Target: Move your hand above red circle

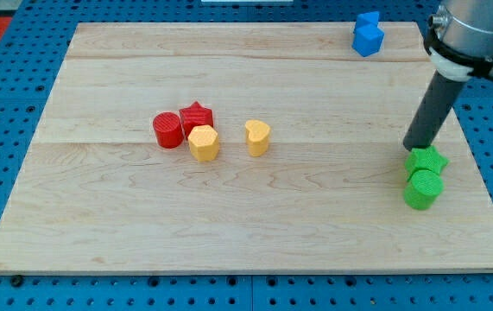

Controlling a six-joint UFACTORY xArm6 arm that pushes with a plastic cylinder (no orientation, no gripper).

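The red circle [167,130] lies left of the board's middle, touching a red star [197,117] to its right. My tip [416,148] is far off at the view's right, just above and touching or nearly touching a green star [426,161]. The rod rises up and to the right from the tip to the arm [473,34] at the view's top right.
A yellow hexagon [203,142] sits just right of the red circle and below the red star. A yellow heart [258,137] lies further right. A green circle [423,188] sits below the green star. A blue block [368,34] lies at the top edge of the wooden board [99,216].
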